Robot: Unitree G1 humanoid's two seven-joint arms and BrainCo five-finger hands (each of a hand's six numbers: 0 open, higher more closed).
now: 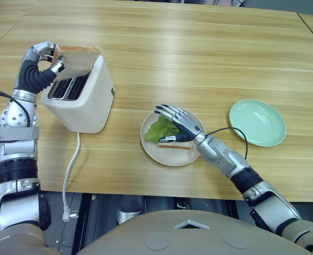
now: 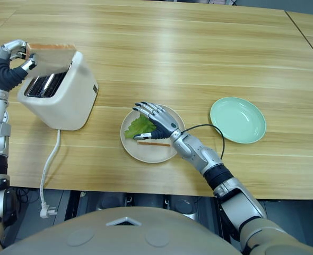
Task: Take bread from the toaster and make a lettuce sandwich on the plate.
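Note:
A white toaster stands at the left of the wooden table. My left hand is partly closed on a slice of bread held just above the toaster's slots. On a beige plate in the middle lies another bread slice with a green lettuce leaf on it. My right hand hovers over the lettuce and bread with fingers spread, holding nothing.
A pale green plate sits to the right of the beige one. The toaster's white cord runs off the table's front edge. Bare wooden tabletop stretches behind.

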